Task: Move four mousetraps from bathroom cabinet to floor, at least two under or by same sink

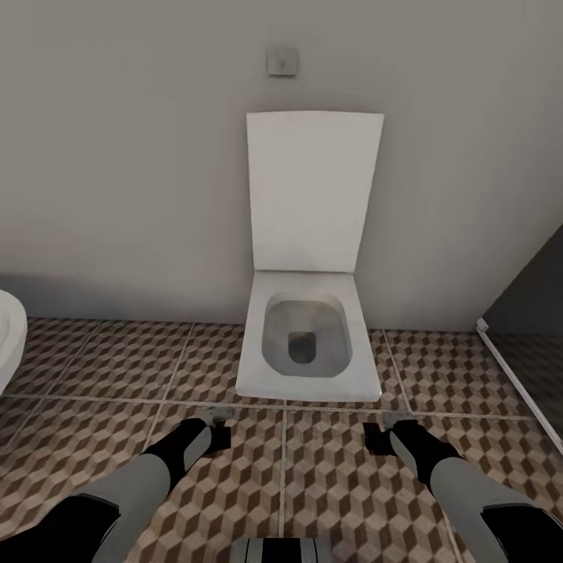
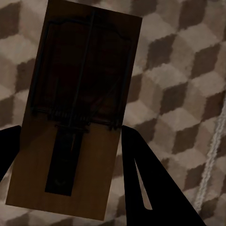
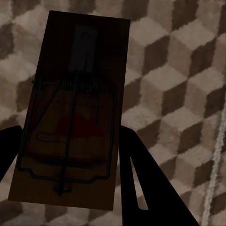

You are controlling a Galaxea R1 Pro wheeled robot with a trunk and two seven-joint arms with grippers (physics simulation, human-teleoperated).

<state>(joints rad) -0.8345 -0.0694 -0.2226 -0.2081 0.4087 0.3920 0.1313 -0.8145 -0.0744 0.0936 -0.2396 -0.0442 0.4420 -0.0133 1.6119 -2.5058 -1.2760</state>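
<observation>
Two mousetraps show, one in each claw. The left gripper (image 1: 220,418) has its fingers closed against the sides of a trap (image 2: 75,113); the right gripper (image 1: 395,423) clamps the second trap (image 3: 75,113) likewise. Both hang low over the tiled floor (image 1: 102,367), just near of one white toilet (image 1: 309,344).

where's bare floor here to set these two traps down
Open cube-pattern floor lies to the left of the toilet, between it and the white curved fixture at the frame edge, and in front of the toilet between the left gripper and right gripper, each holding a mousetrap. Tighter on the right, by the white floor rail.
</observation>
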